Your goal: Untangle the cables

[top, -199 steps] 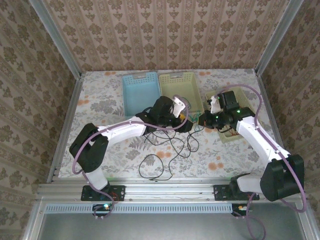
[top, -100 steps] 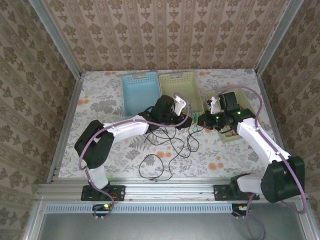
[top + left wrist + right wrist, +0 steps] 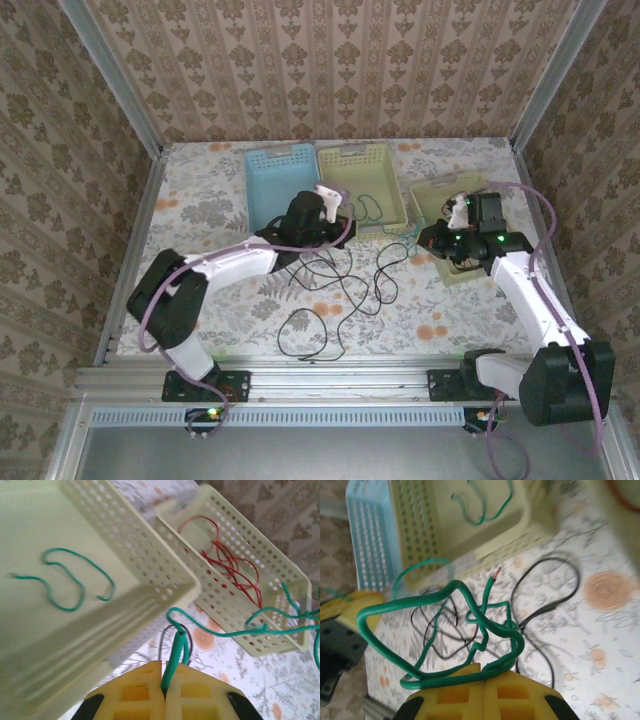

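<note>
A green cable (image 3: 175,652) runs slack between both grippers, above the table (image 3: 200,200). My left gripper (image 3: 165,686) is shut on its end, beside the front corner of the middle basket (image 3: 150,565). My right gripper (image 3: 484,679) is shut on a bunch of the same green cable's loops (image 3: 465,596). From above, the left gripper (image 3: 342,222) and right gripper (image 3: 428,240) are apart, with the green line (image 3: 390,232) between them. Black cables (image 3: 330,290) lie tangled on the table below. Red cables (image 3: 230,565) lie in the right basket. Another green cable (image 3: 65,580) lies in the middle basket.
Three baskets stand at the back: blue (image 3: 270,180), pale green in the middle (image 3: 345,160) and pale yellow on the right (image 3: 440,190). Patterned walls close in the table on three sides. The black loops (image 3: 545,595) spread toward the near edge.
The left gripper has shut on the green cable's end and drawn back to the left. The right gripper has moved right with its green loops.
</note>
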You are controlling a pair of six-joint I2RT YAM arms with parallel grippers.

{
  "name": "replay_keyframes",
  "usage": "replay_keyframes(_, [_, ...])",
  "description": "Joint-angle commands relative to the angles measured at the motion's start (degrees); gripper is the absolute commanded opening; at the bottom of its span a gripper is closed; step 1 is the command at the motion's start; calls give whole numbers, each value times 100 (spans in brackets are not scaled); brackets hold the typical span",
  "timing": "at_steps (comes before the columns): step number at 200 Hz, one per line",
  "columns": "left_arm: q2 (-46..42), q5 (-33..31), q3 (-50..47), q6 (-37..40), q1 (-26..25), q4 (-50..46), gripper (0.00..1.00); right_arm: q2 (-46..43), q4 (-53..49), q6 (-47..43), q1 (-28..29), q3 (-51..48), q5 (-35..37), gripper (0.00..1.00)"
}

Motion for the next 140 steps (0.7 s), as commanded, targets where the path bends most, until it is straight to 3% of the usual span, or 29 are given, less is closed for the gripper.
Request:
replay_keyframes(1, [-558,-526,-256,-167,220,186,0,-223,119,351,-343,-204,340,0])
replay_keyframes(48, [-1551,-463,-726,-254,848,192,0,-287,151,555,-645,-439,359,0])
replay_keyframes(83, [-2384,33,-858,-72,1425,115,0,-226,6,443,-645,-371,427,0])
replay_keyframes(119, [-2960,377,-648,359,1672,-503,0,-104,-51,384,-645,-276,411,0])
replay_keyframes(140, [-3288,547,-772,324,1876,-396,0,-50,-65,305,-644,-234,483,0])
